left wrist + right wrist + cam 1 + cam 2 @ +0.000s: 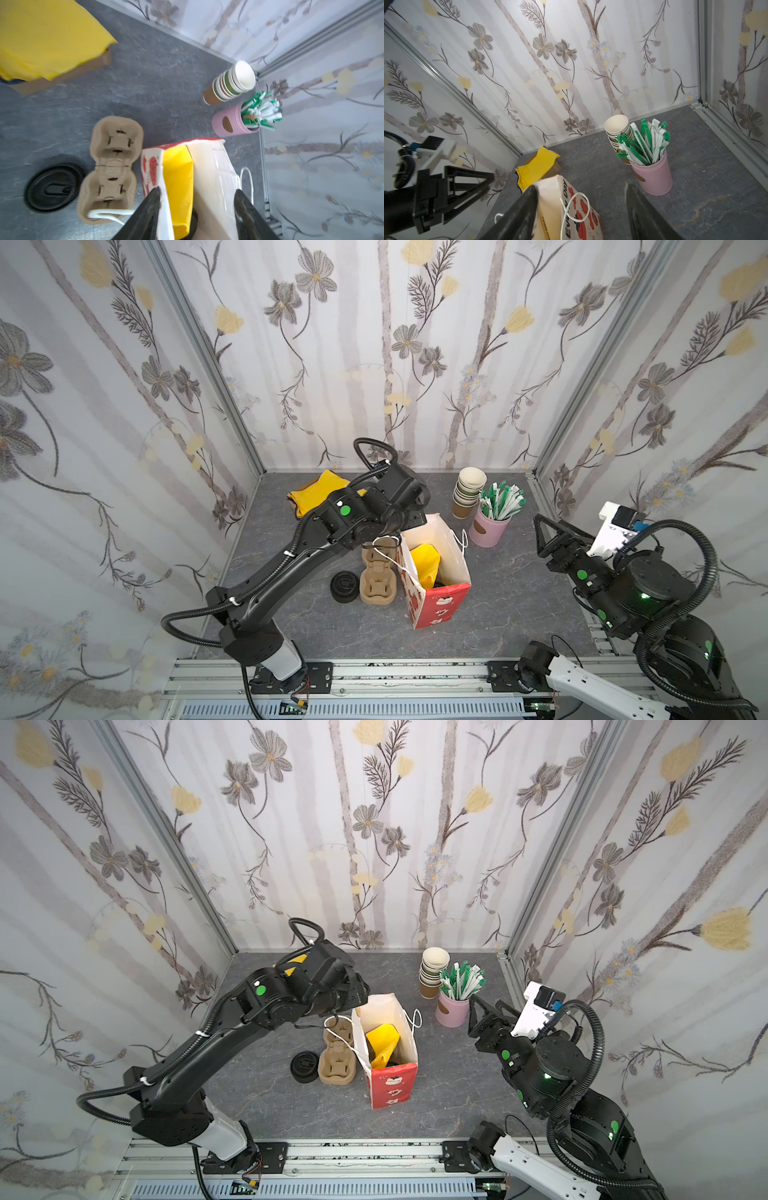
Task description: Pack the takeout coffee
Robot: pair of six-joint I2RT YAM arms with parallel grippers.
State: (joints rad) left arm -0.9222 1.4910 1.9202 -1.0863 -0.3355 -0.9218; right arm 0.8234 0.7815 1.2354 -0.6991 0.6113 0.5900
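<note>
- Left gripper (197, 189) is hanging over the mouth of the paper bag (209, 166), jaws spread and gripping nothing; right gripper (580, 185) is hovering open near the desk's right edge.
- Takeout coffee (194, 222) is sitting inside the bag, mid-desk, mostly hidden under yellow paper (178, 176).
- One left finger (149, 209) is crowding the bag wall; a skewed lift is risking a snag that tips the bag and cup.
- Cord handle (108, 214) is lying across the pulp cup carrier (116, 158), posing the same snag risk.

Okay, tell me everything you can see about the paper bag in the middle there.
The paper bag stands upright and open near the middle of the grey table. Its front is red with white figures, its sides white with red drawings. Crumpled yellow paper sits inside, and a black rounded edge shows low down beside it. One white cord handle drapes over the pulp cup carrier next to the bag; another hangs off the opposite side. The left gripper hangs over the mouth, jaws open.
</note>
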